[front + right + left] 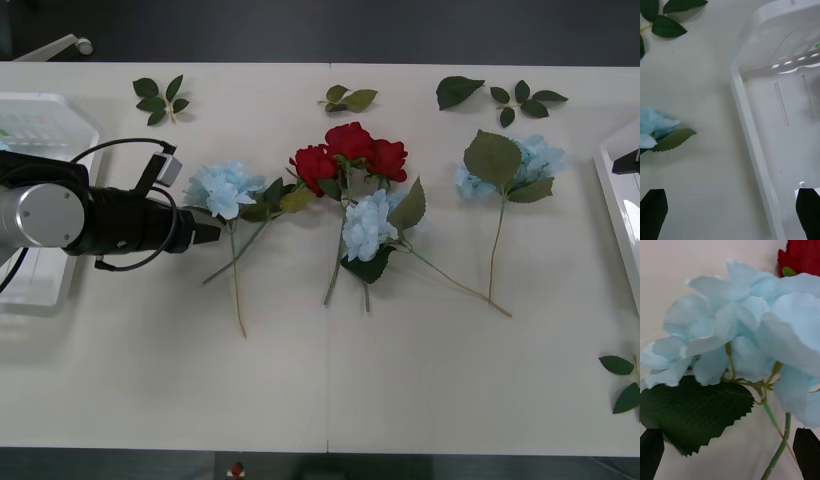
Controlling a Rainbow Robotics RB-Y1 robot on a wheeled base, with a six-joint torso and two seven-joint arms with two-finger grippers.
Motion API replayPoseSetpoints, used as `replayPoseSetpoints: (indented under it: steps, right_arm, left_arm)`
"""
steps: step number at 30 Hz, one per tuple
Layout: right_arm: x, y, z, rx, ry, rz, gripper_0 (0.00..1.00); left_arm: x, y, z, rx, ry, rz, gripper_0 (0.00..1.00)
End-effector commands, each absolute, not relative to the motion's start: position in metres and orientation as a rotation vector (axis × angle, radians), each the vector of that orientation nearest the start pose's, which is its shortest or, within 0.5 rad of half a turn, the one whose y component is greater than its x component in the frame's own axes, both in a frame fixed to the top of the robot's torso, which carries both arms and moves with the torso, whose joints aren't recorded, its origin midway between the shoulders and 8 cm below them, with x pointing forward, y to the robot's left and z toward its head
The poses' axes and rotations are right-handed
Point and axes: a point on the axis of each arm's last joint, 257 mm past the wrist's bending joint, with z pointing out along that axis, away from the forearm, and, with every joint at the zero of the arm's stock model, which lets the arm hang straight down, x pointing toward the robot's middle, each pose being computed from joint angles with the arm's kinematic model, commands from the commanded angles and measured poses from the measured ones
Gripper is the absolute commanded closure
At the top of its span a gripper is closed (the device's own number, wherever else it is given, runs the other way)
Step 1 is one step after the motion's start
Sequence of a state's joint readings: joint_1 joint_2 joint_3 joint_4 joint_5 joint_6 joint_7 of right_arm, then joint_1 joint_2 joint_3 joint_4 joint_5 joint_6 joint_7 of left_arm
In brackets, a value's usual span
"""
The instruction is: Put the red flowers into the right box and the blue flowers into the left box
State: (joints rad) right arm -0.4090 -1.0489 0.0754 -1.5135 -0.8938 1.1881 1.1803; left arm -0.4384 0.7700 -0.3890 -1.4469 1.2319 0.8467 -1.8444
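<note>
Step in hand, as judged: pickup of a blue flower for the left box (40,120), which sits at the table's left edge. The left gripper (212,232) stands wide, fingers (651,450) flanking the stem of the leftmost blue flower (225,188); closing on the stem comes next. Petals are pale, leaf broad. Red flowers (350,152) lie centre. The right gripper (730,210), spread wide, straddles the right box (615,200) rim

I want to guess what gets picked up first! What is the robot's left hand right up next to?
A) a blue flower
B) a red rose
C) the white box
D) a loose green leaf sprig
A. The left hand sits at the leftmost blue flower, and its wrist view shows pale blue petals just ahead of its open black fingers.
</note>
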Motion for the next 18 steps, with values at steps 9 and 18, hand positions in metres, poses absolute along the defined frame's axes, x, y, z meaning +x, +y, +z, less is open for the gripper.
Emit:
replayPoseSetpoints:
  steps: [9, 18]
  right_arm:
    - [0.510, -0.325, -0.202, 0.285, 2.476, 0.310, 0.00]
    - [0.526, -0.285, -0.210, 0.240, 2.451, 0.355, 0.00]
  left_arm:
    - [0.525, 0.149, -0.250, 0.673, 2.196, -0.493, 0.00]
    - [0.531, 0.142, -0.265, 0.709, 2.191, -0.393, 0.00]
